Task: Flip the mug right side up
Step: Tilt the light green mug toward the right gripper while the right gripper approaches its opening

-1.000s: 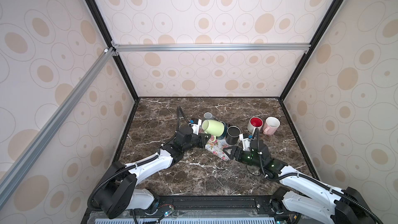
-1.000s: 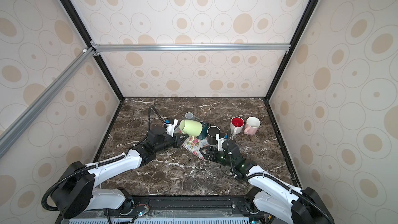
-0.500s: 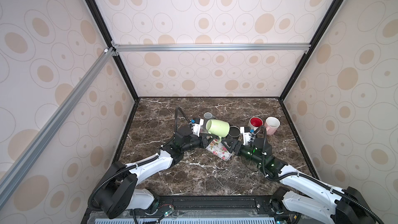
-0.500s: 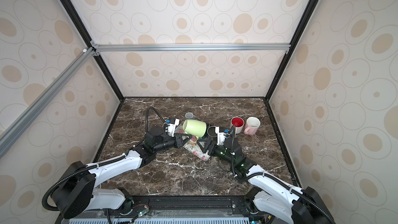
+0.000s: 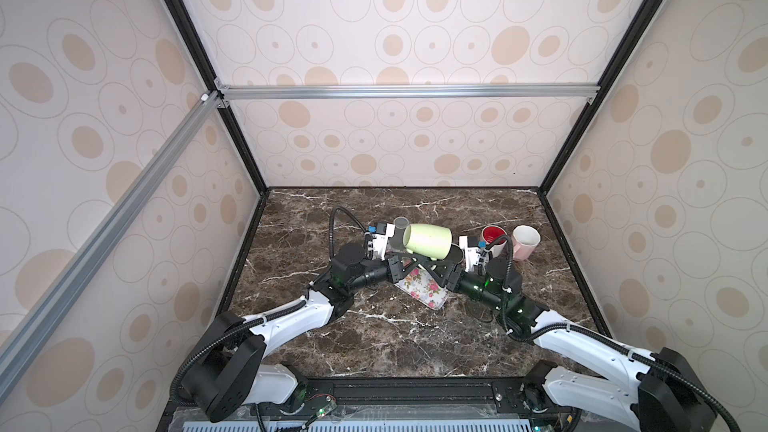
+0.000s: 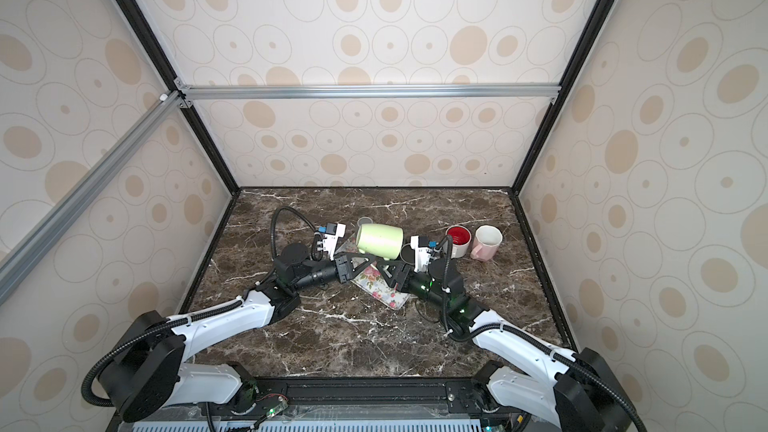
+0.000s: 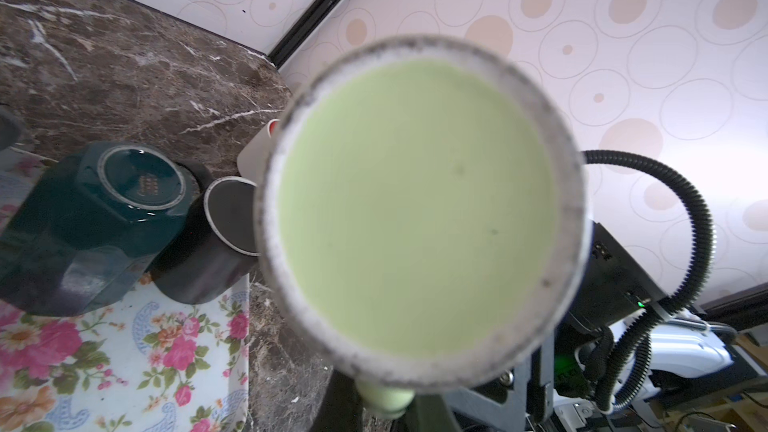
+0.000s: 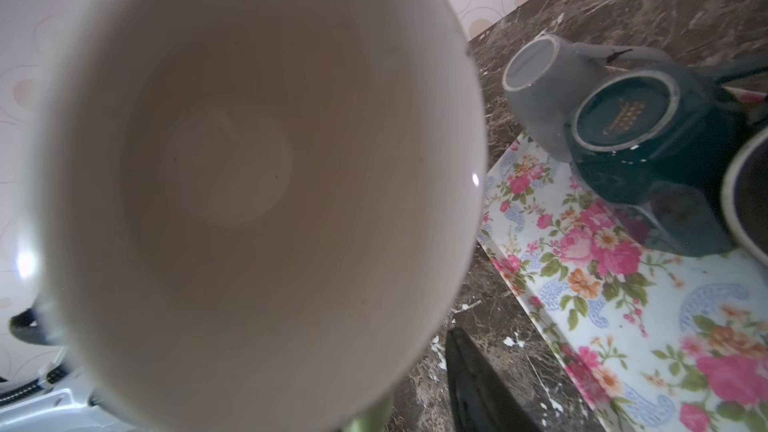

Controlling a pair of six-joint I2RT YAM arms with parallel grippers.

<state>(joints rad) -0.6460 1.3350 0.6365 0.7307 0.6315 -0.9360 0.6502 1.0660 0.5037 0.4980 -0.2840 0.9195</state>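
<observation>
The marble counter (image 5: 374,338) carries everything here, and the flowered tray (image 5: 419,290) lying on it serves as the landmark. Above the tray's far end, clear of the counter, the pale green mug (image 5: 428,241) hangs on its side, its base toward the left arm and its open mouth toward the right arm, as both wrist views confirm. So the turn is roughly half made, to judge from this pose: the mug is neither mouth-down nor upright, and what is left is to finish the rotation, set it down on its base and let go. The left gripper (image 5: 409,264) is closed tight from below on what seems to be the mug's handle, and it carries the mug. The right gripper (image 5: 434,273) sits just under the mug's mouth end with its jaws partly apart; whether it has already gripped the mug I cannot tell, since the mug fills its wrist view, so this may be a handover or a second support for the turn. On the tray's far end, a dark green mug (image 7: 91,218) stands mouth-down, and a black mug (image 7: 212,243) sits beside it mouth up. A grey mug (image 8: 540,93) rests upside down just beyond the tray's far end. Well to the right of the tray stand a red-lined mug (image 5: 494,238) and a pink mug (image 5: 525,241), both upright.
</observation>
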